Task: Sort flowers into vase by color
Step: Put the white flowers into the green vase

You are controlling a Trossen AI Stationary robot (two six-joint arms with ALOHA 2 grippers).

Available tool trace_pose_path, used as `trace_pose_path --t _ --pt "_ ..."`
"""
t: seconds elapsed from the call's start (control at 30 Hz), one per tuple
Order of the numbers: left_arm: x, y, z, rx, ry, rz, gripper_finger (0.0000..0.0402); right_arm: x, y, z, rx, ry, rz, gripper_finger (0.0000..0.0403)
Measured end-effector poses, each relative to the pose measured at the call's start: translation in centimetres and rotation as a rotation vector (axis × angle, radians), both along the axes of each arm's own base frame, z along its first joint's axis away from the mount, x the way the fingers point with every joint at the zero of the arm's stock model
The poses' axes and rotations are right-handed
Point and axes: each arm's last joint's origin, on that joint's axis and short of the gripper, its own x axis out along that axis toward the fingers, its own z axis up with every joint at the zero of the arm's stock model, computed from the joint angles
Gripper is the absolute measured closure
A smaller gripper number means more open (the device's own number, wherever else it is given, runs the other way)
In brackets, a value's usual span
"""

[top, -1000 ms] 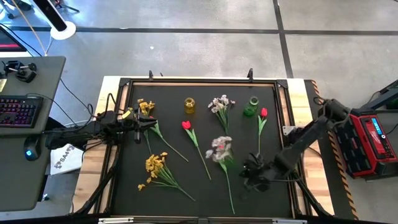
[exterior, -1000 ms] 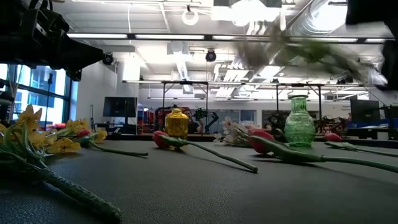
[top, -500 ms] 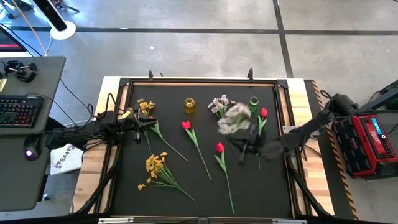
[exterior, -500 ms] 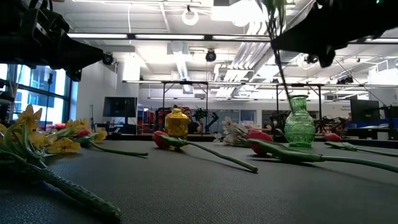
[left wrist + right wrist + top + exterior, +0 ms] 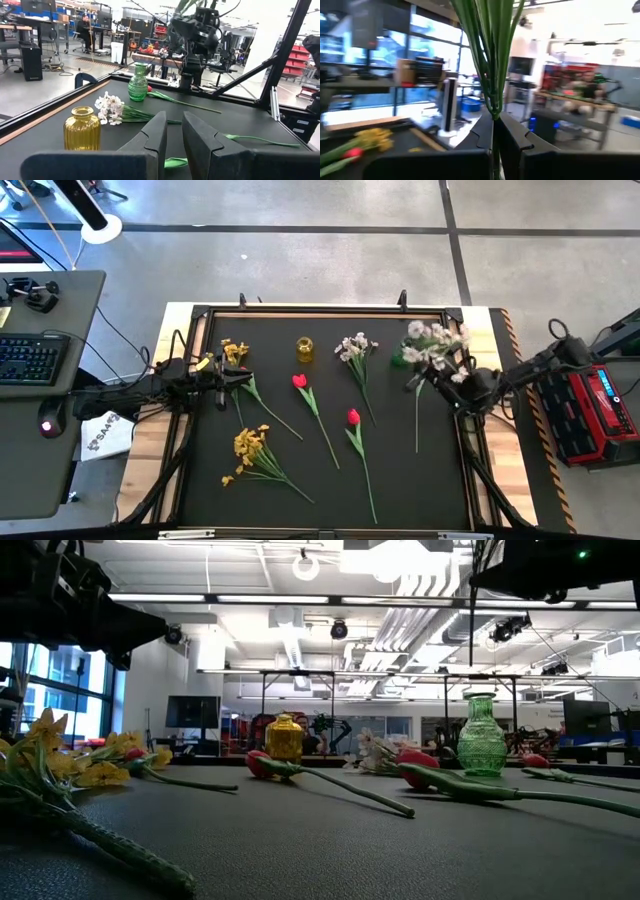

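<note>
My right gripper (image 5: 462, 388) is shut on a white blossom spray (image 5: 433, 340) and holds it in the air beside the green vase (image 5: 399, 360), near the table's far right. The blossoms partly cover that vase from above. My left gripper (image 5: 238, 380) waits at the table's left next to a yellow spray's stem (image 5: 262, 405), its fingers a narrow gap apart (image 5: 175, 135). A second white spray (image 5: 355, 350), red tulips (image 5: 352, 418) (image 5: 300, 381) and yellow sprays (image 5: 250, 446) lie flat on the mat. The yellow vase (image 5: 305, 348) stands at the far edge. My right gripper pinches the white spray's green stems (image 5: 492, 107) between its two fingers, which lie across them. The stems rise straight up from the fingers (image 5: 512, 132) in the right wrist view. The spray is lifted clear of the table, blossoms (image 5: 433, 340) toward the far side.
A third tulip (image 5: 418, 405) lies close below the right arm. The black mat is framed by a raised rail (image 5: 320, 311). A desk with a keyboard (image 5: 30, 358) stands left of the table and a red box (image 5: 598, 405) right of it.
My right gripper has lifted the white spray off the mat's near middle and carried it up and toward the far right, over to the green vase. The spray swung from lying flat to standing up. A red tulip that lay under it now shows.
</note>
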Motion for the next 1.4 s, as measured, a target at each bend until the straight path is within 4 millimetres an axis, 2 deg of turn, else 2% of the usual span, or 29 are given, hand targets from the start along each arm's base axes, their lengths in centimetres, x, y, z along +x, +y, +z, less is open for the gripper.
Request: trace_pose_path --t 0.23,0.47,0.93,1.07,1.27,1.4 --pt "0.0 0.0 0.0 -0.017 -0.006 0.0 0.0356 -0.2 -2.3 0.0 -0.008 0.036 -0.155 0.0403" --pt "0.0 0.0 0.0 -0.017 -0.006 0.0 0.0356 0.5 -4.4 -1.9 0.111 0.039 -0.185 0.0403" --pt "0.0 0.0 0.0 -0.052 -0.011 -0.001 0.0356 0.4 -4.9 -3.7 0.264 0.015 -0.301 0.0398" --pt "0.0 0.0 0.0 -0.052 -0.011 -0.001 0.0356 0.3 -4.9 -4.0 0.283 0.014 -0.32 0.0366" --pt "0.0 0.1 0.0 -0.054 -0.012 0.034 0.0356 0.3 -5.0 -4.2 0.31 -0.008 -0.321 0.0277" --pt "0.0 0.2 0.0 -0.056 -0.013 0.066 0.0356 0.8 -5.0 -3.2 0.321 0.017 -0.324 0.0225"
